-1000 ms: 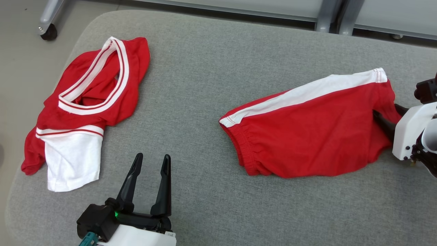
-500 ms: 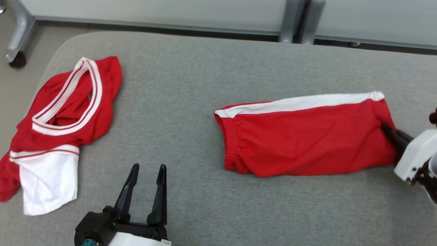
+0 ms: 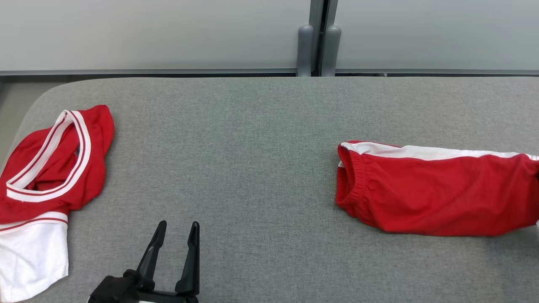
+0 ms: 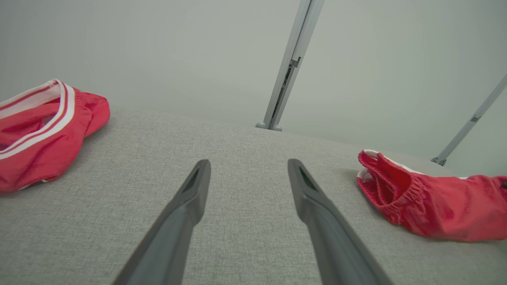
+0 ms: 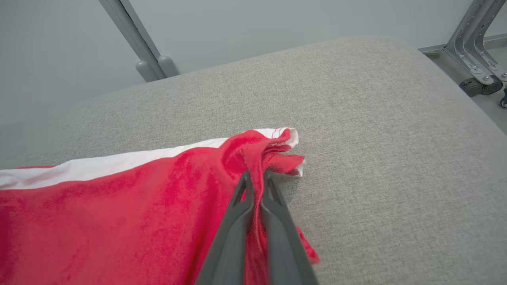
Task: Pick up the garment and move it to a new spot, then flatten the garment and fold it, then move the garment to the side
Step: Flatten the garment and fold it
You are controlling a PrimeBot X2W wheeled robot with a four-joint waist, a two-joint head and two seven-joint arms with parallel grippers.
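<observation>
While right claw (image 5: 256,174) pinches red shorts (image 3: 438,202) at the hem, left claw (image 3: 178,223) is spread wide. Jersey (image 3: 46,168) is far left on bench (image 3: 236,147) btw.

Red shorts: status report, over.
Right hand shut on red shorts at leg end. Left hand open, holding nothing, over grey cushion. Red-and-white shirt far left, well apart from shorts.

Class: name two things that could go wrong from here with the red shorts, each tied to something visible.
1. The right hand is shut on only a small bunch at the leg end of the red shorts; the cloth may slip free.
2. The left hand is open and apart from them, so, held at one end, they may drag and crumple.
</observation>
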